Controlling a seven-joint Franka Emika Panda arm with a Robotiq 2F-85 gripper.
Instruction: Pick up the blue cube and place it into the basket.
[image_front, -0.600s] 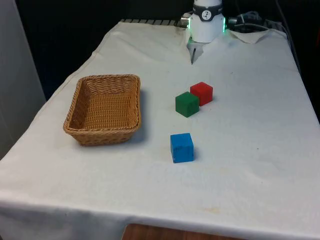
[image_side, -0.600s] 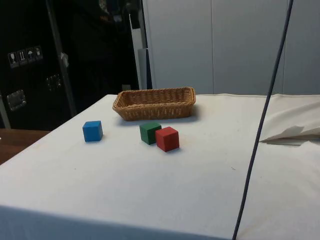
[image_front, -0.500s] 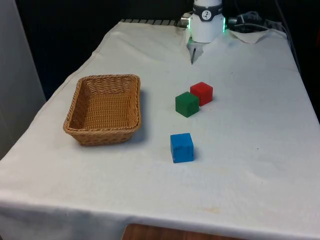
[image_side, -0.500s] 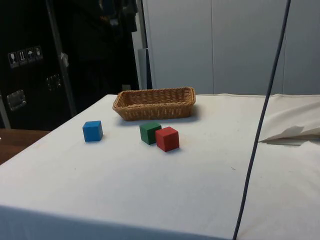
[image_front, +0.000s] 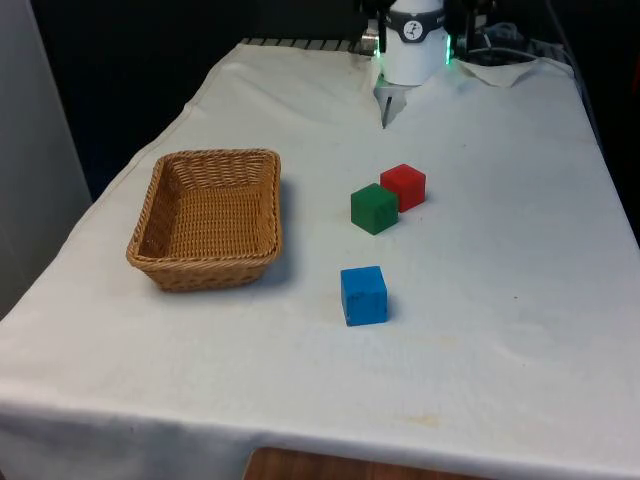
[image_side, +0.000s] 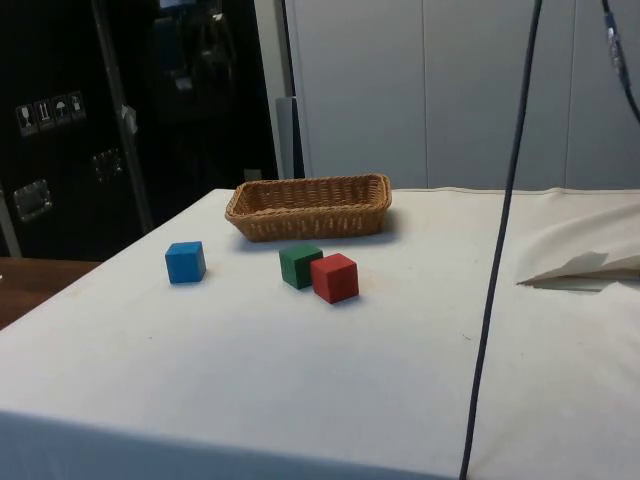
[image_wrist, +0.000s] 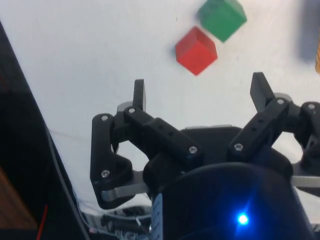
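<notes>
- While it rests flat on the white-clothed surface (image_front: 500, 300), the blue cube (image_front: 363, 295) stands alone, nearest the front edge of the three cubes and touched by nothing.
- From the side view the blue cube (image_side: 186, 262) sits well apart from the other two blocks, toward the surface's near corner by the dark cabinets.
- Beyond it, toward the far end, the green cube (image_front: 374, 208) and the red cube (image_front: 403, 187) stand just beside each other, corners close or touching; the red one lies a little farther back and toward the front view's right.
- On the front view's left lies the wicker basket (image_front: 207, 216), a shallow oblong with nothing inside it, well apart from the blue cube and nearer to the green one.
- In the side view the basket (image_side: 310, 206) lies behind the green cube (image_side: 299, 266) and the red cube (image_side: 334, 277).
- High above the cloth, the claw (image_wrist: 199, 94) is spread wide, its two black fingers (image_wrist: 139, 95) well apart and gripping nothing.
- Past the fingertips in the wrist view lie the red cube (image_wrist: 196, 50) and the green cube (image_wrist: 222, 17) on bare cloth.
- At the far end of the surface stands the arm's white base (image_front: 413, 45).
- A dark cable (image_side: 500, 250) hangs down across the side view.
</notes>
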